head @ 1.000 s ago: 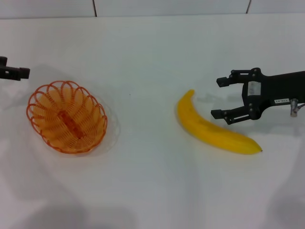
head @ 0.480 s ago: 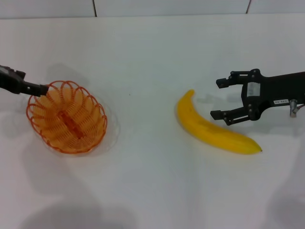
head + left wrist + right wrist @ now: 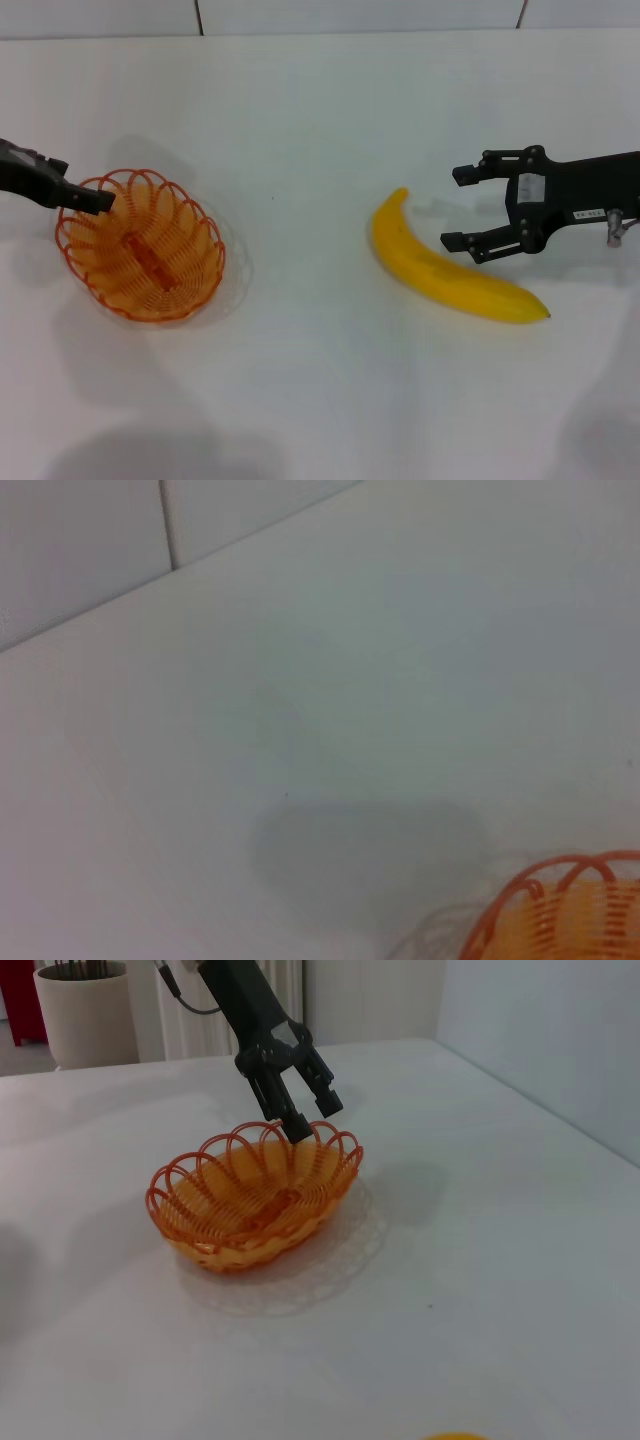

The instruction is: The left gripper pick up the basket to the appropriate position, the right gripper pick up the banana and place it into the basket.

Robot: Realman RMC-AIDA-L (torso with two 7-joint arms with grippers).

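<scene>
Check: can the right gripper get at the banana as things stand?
Probably yes. The right gripper hangs open just beside the banana, its fingers pointed at the fruit's upper half. Nothing lies between them; the basket and the left gripper are far off.

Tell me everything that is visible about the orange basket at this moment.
The basket is a small oval bowl of orange wire, seemingly plastic-coated, with a looped scalloped rim and a denser ribbed floor. It sits upright and empty on the white table, on the robot's left side, well apart from the banana. The left gripper is at its rim, fingers pointing down at the loops; they are open and do not yet pinch the wire.
</scene>
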